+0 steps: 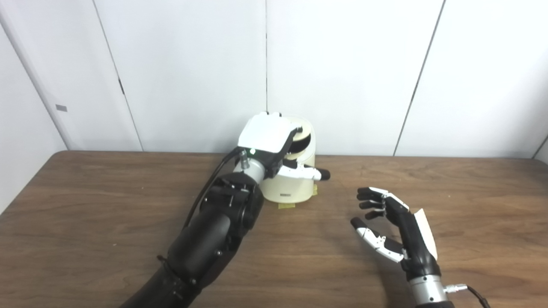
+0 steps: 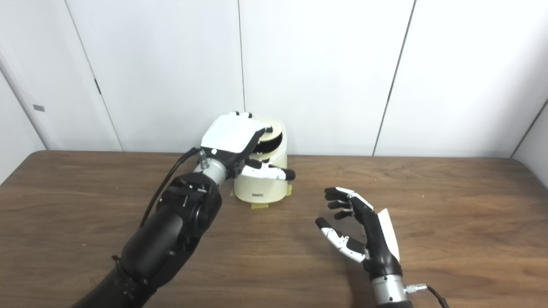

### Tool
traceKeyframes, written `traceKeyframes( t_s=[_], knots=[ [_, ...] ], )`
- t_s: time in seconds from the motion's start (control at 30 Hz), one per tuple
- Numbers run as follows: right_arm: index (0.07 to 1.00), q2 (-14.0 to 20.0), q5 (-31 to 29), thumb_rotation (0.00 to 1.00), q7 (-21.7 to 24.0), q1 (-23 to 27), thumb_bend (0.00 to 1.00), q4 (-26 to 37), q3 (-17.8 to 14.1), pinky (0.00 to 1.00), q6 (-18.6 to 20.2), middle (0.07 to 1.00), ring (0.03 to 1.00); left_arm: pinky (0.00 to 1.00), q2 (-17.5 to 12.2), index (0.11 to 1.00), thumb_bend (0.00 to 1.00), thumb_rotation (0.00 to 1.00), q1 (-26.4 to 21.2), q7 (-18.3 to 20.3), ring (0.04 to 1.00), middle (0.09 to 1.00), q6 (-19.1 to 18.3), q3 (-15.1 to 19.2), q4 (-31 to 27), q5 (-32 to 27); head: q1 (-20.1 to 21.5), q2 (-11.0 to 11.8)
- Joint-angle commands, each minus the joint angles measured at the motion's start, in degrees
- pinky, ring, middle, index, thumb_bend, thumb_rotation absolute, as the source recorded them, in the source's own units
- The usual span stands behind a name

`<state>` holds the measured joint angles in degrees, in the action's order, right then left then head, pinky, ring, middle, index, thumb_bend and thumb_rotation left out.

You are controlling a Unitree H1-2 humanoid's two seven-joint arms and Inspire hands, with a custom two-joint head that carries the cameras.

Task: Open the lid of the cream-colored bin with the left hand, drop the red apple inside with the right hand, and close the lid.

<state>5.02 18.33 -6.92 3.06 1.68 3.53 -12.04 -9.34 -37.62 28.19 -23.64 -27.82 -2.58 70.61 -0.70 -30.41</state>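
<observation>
While its lid (image 1: 299, 139) tilts, the bin's (image 1: 291, 188) contents stay hidden.

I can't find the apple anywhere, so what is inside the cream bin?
The cream bin shows only a dark opening under the left hand; its contents are covered. The right hand is empty.

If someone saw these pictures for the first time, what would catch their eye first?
Probably the left hand lying on top of the cream bin at the table's far edge by the wall. Next, the right hand, open and empty over the bare wood. No apple is visible.
</observation>
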Motion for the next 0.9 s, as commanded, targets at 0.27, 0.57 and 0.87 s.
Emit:
traceKeyframes(
  t_s=[0.27, 0.57, 0.87],
  knots=[
    [0.700, -0.36, -2.06, 0.31, 1.39, -1.31, 0.26, 2.00, -0.01, 0.57, -0.03, 0.708, 0.672, 1.00, 0.89, 0.845, 0.98, 0.91, 1.22, 1.15, 0.958, 0.860, -0.51, 2.41, -2.81, -0.40, 0.62, -1.23],
    [0.706, -0.45, -2.25, 0.32, 2.64, -2.25, 0.26, 4.65, 0.02, 0.58, 2.75, 0.718, 0.686, 1.00, 0.80, 0.848, 0.98, 0.94, 3.13, 2.09, 0.954, 0.853, -0.36, 3.29, -2.97, -1.06, 1.01, -2.32],
    [0.706, -0.73, -1.95, 0.34, 3.34, -2.50, 0.26, 5.78, -0.03, 0.57, 4.56, 0.715, 0.679, 1.00, 0.59, 0.848, 0.98, 0.90, 3.32, 0.60, 0.953, 0.850, 0.33, 3.57, -1.19, -2.37, 1.17, -2.56]
  ],
)
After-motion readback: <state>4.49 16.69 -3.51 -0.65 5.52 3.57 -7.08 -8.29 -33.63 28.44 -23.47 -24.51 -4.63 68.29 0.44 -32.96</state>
